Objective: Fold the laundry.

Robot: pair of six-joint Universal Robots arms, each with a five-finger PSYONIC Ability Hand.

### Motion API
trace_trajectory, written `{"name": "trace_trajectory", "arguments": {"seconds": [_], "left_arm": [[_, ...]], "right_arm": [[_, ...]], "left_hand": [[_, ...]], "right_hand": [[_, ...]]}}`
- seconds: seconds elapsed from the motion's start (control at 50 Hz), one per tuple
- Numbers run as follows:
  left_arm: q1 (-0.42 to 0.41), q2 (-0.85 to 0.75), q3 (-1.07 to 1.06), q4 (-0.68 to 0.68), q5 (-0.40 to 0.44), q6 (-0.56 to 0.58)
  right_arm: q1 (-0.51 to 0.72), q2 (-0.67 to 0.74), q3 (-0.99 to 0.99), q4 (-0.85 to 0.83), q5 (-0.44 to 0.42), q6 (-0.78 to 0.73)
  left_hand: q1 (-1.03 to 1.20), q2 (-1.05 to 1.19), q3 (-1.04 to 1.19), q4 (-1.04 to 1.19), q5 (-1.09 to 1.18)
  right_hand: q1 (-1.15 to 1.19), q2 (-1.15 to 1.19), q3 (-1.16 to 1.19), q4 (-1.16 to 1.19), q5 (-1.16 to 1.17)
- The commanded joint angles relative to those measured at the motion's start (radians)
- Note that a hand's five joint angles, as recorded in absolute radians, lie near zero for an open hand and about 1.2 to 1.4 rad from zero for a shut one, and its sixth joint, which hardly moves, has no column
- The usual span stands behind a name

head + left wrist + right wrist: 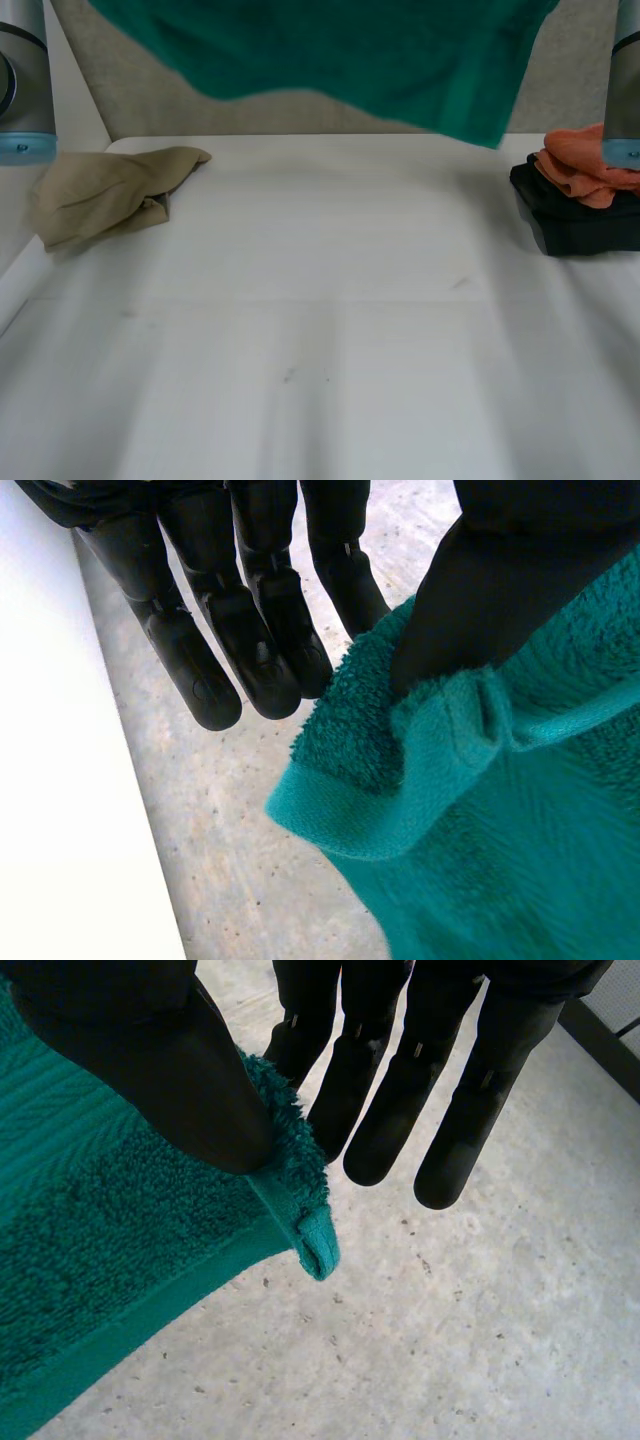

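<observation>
The white tabletop (320, 350) before me carries a crumpled tan cloth (100, 195) at my far left and a black cloth (580, 230) at my right, with an orange cloth (570, 165) heaped on it.

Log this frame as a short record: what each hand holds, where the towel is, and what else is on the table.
towel: green towel, held up above the white table, not touching it
left hand: left hand pinches a towel corner with its thumb
right hand: right hand pinches another towel corner with its thumb
table, left side: crumpled beige cloth
table, right side: orange cloth lying on a black cloth
</observation>
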Motion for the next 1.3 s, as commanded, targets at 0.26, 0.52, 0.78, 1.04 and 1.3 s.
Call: {"name": "trace_trajectory", "arguments": {"seconds": [0.26, 0.52, 0.78, 1.04, 1.3], "left_arm": [[-0.029, -0.051, -0.458, -0.173, 0.038, 0.102], [-0.021, 0.149, -0.82, -0.45, 0.036, 0.428], [0.029, 0.392, -1.009, -0.754, 0.106, 0.734], [-0.029, 0.116, -0.774, -0.339, 0.079, 0.603], [-0.127, -0.249, -0.377, -0.329, -0.1, 0.6]], "right_arm": [[-0.019, 0.092, 0.282, 0.344, -0.175, -0.037], [-0.052, -0.027, 0.558, 0.762, -0.144, -0.467], [-0.117, -0.261, 0.764, 0.961, -0.097, -0.701], [0.0, 0.029, 0.531, 0.602, -0.062, -0.509], [0.036, 0.339, 0.226, 0.365, -0.013, -0.504]], "left_hand": [[0.238, 0.198, 0.204, 0.195, 0.247], [0.238, 0.198, 0.204, 0.195, 0.247], [0.238, 0.198, 0.204, 0.195, 0.247], [0.238, 0.198, 0.204, 0.195, 0.247], [-0.984, -1.024, -1.018, -1.027, -0.975]], "right_hand": [[0.269, 0.214, 0.202, 0.196, 0.211], [0.269, 0.214, 0.202, 0.196, 0.211], [0.269, 0.214, 0.202, 0.196, 0.211], [0.269, 0.214, 0.202, 0.196, 0.211], [-0.952, -1.007, -1.02, -1.026, -1.01]]}}
